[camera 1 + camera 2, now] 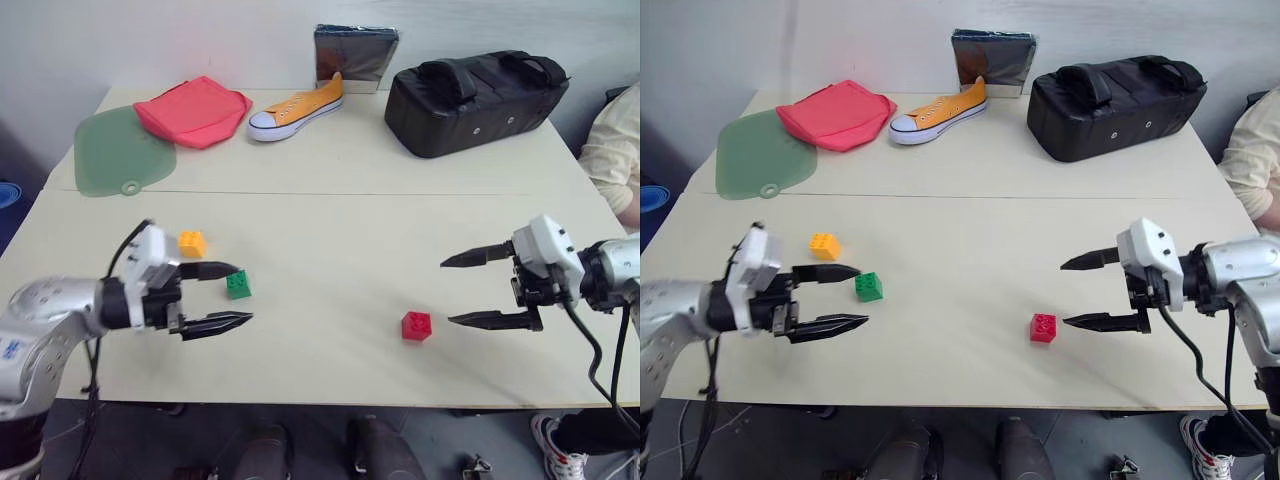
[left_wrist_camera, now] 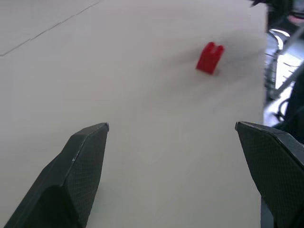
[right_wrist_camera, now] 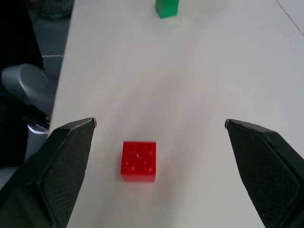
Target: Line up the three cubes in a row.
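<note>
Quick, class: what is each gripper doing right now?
Left gripper: open, holding nothing.
Right gripper: open, holding nothing; the small red studded plastic cube sits on the table beside it.

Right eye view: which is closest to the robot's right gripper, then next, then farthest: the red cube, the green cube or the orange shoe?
From the right gripper:
1. Red cube, just beside its lower finger.
2. Green cube, across the table by the left gripper.
3. Orange shoe, at the table's far side.

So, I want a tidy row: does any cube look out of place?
The red cube sits alone near the right gripper, far from the yellow-orange cube and green cube, which sit close together by the left gripper.
</note>
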